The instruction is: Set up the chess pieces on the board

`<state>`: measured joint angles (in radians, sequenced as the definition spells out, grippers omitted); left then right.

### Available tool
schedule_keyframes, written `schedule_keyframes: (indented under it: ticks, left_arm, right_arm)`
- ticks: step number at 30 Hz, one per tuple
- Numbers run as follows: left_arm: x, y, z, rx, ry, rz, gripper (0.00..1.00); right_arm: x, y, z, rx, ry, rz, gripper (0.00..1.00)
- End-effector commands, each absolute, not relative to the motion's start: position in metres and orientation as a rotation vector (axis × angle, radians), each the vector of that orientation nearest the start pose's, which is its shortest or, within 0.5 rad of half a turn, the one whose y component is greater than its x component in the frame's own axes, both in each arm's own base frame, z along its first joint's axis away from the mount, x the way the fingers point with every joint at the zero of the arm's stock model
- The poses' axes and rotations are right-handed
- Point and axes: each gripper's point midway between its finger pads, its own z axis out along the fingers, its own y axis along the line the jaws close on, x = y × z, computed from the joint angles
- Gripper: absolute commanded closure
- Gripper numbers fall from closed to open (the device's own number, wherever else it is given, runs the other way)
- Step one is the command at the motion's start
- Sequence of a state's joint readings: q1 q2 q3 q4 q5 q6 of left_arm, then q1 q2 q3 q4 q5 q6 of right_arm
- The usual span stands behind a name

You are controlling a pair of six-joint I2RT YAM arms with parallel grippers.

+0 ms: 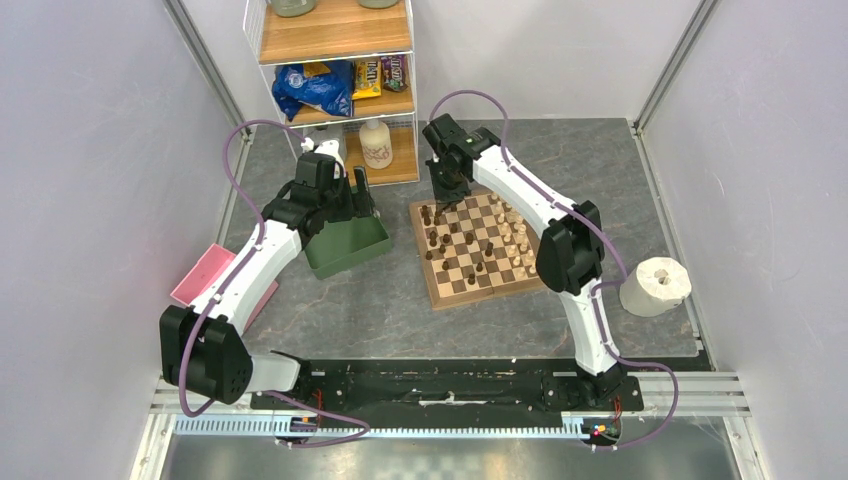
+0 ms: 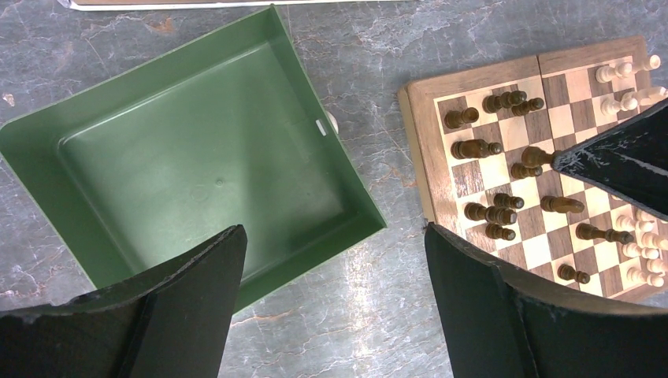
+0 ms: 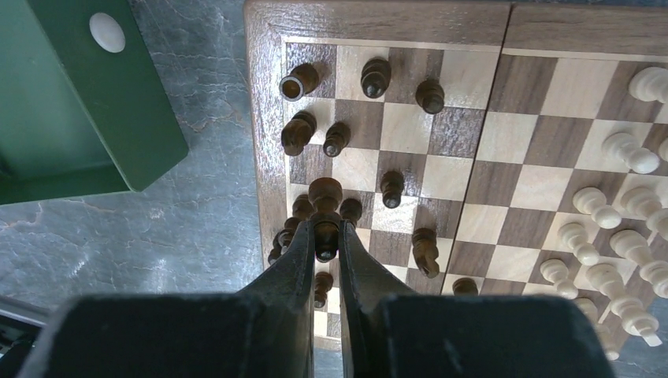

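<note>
The checkered wooden board (image 1: 490, 297) is seen just right of the green tray (image 2: 197, 173) on the grey table (image 1: 400, 320). Turned dark brown pieces (image 3: 376, 76) are scattered over its tray-side half, and pale cream pieces (image 3: 630, 153) are crowded on the other. The right gripper (image 3: 326, 236) is closed on 1 dark piece (image 3: 325, 193) near the board's edge. The left gripper (image 2: 332, 236) is held wide open over the tray's edge.

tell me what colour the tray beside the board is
The tray is plain green, clearest in the left wrist view.
</note>
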<state>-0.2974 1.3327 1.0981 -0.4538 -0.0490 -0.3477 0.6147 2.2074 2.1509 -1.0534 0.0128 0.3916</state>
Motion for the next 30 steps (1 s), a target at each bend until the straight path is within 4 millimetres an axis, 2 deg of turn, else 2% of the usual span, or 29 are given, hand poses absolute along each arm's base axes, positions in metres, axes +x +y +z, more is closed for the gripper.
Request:
schedule_keyframes:
  ticks: [1, 16, 30]
  left_arm:
    - [0.366, -0.119, 0.189, -0.107, 2.238, -0.323, 0.09]
    - [0.365, -0.118, 0.188, -0.108, 2.241, -0.319, 0.09]
    - [0.365, -0.119, 0.188, -0.110, 2.240, -0.324, 0.09]
  right_arm:
    - [0.401, 0.316, 0.143, -0.350, 2.666, 0.327, 0.88]
    - [0.396, 0.330, 0.117, -0.411, 2.711, 0.299, 0.88]
    - [0.394, 0.334, 0.097, -0.434, 2.749, 0.269, 0.87]
